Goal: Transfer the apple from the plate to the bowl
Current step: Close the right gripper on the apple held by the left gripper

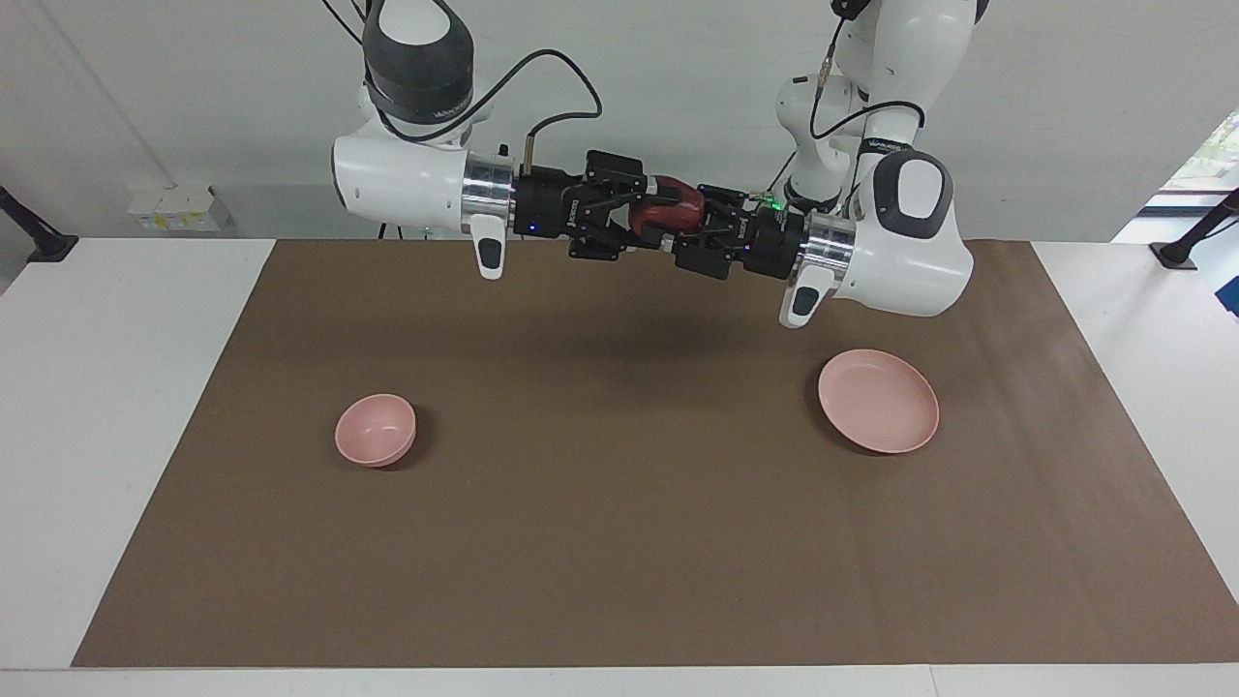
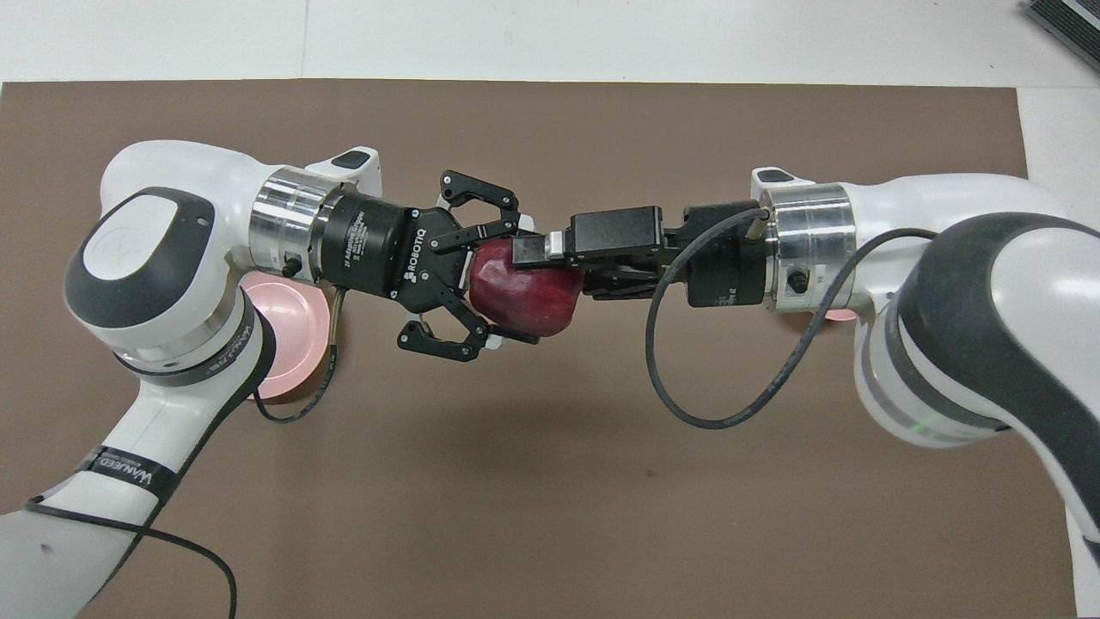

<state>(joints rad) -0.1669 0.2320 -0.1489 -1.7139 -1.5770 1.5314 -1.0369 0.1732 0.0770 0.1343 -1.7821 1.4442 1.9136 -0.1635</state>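
- The apple [image 2: 522, 296], small, round and dark red, hangs in the air between the two arms, over the brown mat [image 1: 619, 542] about midway between plate and bowl; it sits on neither.
- Your left pincer [image 2: 481, 271] comes from the plate's end; its black linkage fingers straddle the apple's sides, spread wide, and I cannot tell whether they press the skin or have let go.
- Your right pincer [image 2: 550, 266] meets it head-on from the bowl's end; one flat finger lies across the top of the apple, its partner is hidden beneath, so it looks clamped on the fruit.
- The small deep pale pink bowl [image 1: 376, 429] rests on the surface at the right arm's end, well apart from the apple; the right arm is the nearer carrier, I judge.
- The flat round pale pink plate [image 1: 879, 401] lies bare at the left arm's end; from overhead the left arm covers most of it, and the bowl shows only as a sliver under the right wrist.
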